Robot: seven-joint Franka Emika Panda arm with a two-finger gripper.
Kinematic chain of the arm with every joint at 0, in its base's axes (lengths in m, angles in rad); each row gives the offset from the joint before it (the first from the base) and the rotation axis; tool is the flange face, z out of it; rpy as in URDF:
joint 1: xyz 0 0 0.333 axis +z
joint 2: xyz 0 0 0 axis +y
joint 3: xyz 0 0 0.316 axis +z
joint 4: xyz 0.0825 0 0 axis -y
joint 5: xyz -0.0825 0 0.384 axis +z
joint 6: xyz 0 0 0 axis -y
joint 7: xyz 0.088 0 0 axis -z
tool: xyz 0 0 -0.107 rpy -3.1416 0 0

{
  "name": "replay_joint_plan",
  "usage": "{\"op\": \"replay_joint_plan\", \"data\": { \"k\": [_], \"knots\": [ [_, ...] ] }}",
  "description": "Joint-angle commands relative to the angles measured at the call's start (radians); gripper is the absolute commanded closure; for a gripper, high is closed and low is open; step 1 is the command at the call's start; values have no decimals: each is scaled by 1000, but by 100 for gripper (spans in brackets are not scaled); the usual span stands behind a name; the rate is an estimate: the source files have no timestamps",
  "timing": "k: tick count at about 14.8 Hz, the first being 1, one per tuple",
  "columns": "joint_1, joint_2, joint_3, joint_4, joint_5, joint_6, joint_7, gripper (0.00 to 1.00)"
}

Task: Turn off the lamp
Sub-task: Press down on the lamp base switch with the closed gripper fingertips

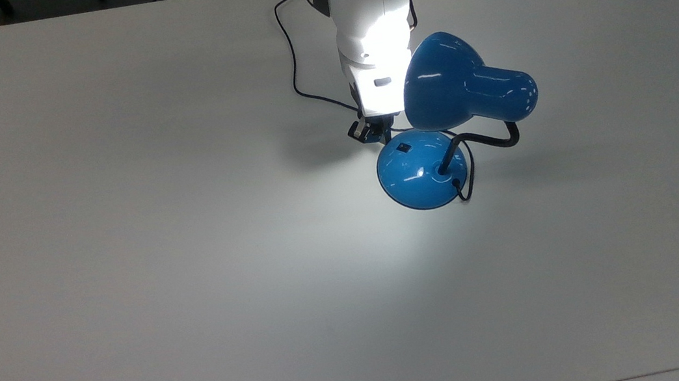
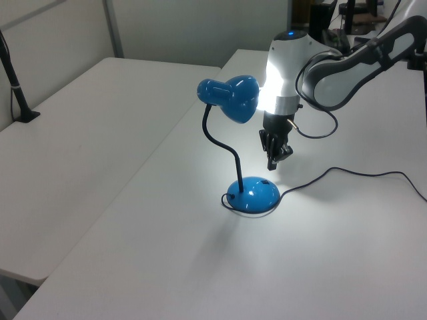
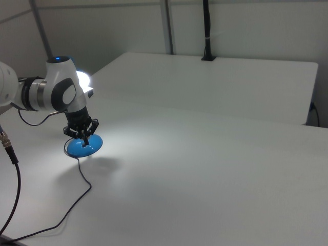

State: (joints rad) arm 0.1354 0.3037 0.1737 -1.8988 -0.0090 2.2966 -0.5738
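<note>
Top view: blue desk lamp [image 1: 437,132] standing right of centre on the white desk [image 1: 128,277], lit, with a bright pool of light on the desk beside its base. Bell-shaped shade [image 1: 450,84] hanging over the domed base [image 1: 419,170] on a black bendy neck [image 1: 484,140]; small black switch [image 1: 402,146] on the base's upper-left slope, not yet pressed, to judge by the glow. Thin black cord [image 1: 293,59] running from the base toward the far edge.

Gripper [image 1: 371,132] poised just above and beside the switch, pointing down, lit brightly by the bulb. In the left view, gripper [image 2: 273,160] a little above the base, apart from it. Jaws apparently pressed together into one narrow tip, holding nothing.

Approach nearly done; final descent and push on the switch left.
</note>
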Motion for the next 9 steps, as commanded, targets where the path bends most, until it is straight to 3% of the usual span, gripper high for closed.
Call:
{"op": "replay_joint_plan", "data": {
  "k": [1, 3, 9],
  "knots": [
    [-36, 29, 62, -2, 24, 50, -49, 100],
    [-56, 41, 95, -3, 24, 72, -41, 100],
    [-57, 57, 96, -2, 21, 101, -43, 100]
  ]
}}
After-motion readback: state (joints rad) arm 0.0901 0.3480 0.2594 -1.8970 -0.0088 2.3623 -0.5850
